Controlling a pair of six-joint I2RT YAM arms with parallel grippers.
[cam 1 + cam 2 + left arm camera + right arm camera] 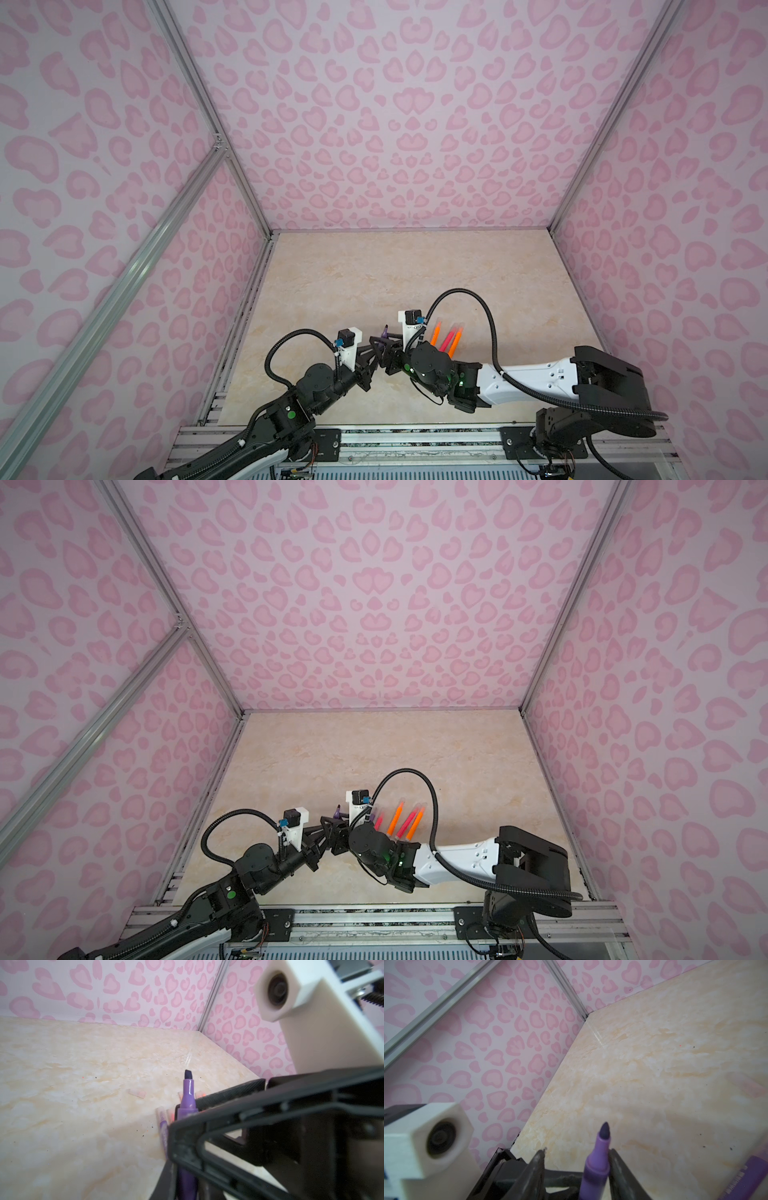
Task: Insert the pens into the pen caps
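Meeting low over the near middle of the beige table (374,270), the two grippers share one purple pen (385,331), which stands with its dark tip bare and pointing up and away. The left gripper (379,344) is clamped tight on the barrel. The right gripper (577,1151) has its jaws partly apart around the pen's neck, one finger (616,1159) touching it and the other standing clear. Just right of the grippers, orange pens (395,818) and pink pens (408,823) lie side by side on the table, slanting far-right, with faint clear tubes over their far ends. Beside them a second purple pen (164,1132) lies flat, its tip tucked inside a clear cap (161,1113). A loose cap (137,1093) lies on its side on the bare table a little apart, with nothing showing inside it.
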